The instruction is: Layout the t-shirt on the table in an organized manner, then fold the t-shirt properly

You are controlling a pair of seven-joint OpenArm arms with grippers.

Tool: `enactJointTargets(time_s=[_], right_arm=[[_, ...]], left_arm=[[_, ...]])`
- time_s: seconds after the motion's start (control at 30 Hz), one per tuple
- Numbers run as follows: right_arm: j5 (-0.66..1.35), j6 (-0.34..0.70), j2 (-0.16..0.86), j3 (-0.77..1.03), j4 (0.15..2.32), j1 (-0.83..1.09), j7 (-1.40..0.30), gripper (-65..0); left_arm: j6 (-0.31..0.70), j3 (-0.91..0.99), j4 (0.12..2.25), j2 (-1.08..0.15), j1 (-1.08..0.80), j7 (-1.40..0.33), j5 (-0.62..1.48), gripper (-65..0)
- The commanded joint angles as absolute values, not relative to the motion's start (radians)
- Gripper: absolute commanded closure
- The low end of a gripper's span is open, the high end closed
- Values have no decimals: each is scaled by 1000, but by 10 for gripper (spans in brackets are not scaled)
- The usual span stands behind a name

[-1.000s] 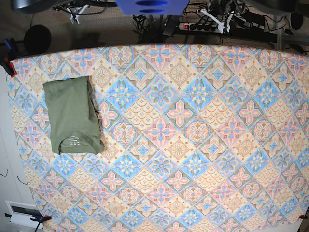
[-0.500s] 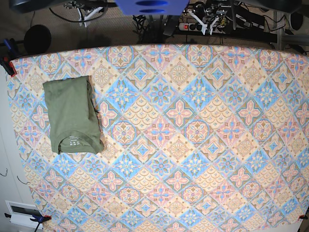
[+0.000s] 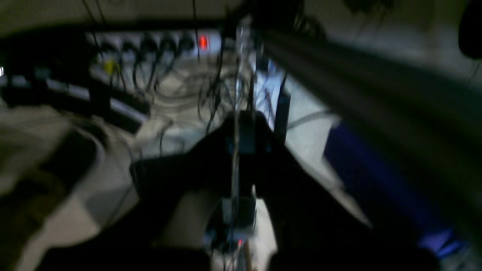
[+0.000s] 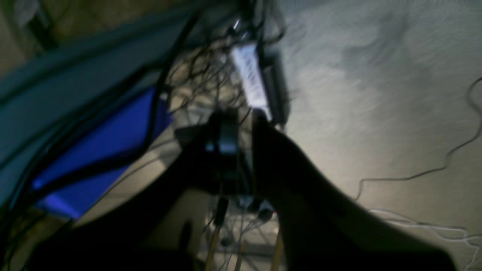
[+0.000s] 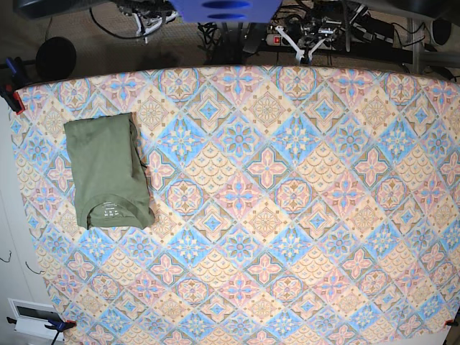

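Base view: folded t-shirt (image 5: 108,172) lies well apart from both hands.

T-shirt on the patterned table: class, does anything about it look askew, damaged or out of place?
Nothing stands out. The t-shirt lies folded into a neat rectangle, flat on the table near its left edge in the base view, neck opening toward the camera.

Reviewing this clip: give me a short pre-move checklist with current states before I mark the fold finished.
1. t-shirt folded into a compact rectangle: ok.
2. Shirt fully on the table, near its left edge in the base view: ok.
3. Left gripper off the cloth, beyond the far edge: ok.
4. Right gripper off the cloth: ok.
5. Both grippers empty of fabric: ok.
6. Fold edges neat underneath: cannot tell.
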State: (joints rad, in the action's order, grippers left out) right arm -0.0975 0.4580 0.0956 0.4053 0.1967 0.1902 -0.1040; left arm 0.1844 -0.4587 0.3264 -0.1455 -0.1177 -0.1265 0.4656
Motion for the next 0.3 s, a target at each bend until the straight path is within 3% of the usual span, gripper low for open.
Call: enactJointTargets(time_s=[0.0,0.27], right_arm=[[-96,466,93,409,194,199,-107,-63],[-96,466,93,409,202,199,-166,-62]], left_arm=[[189,-460,328,-139,-122,-130,464,0],[189,-453,332,-110,-116,-130,475,0]])
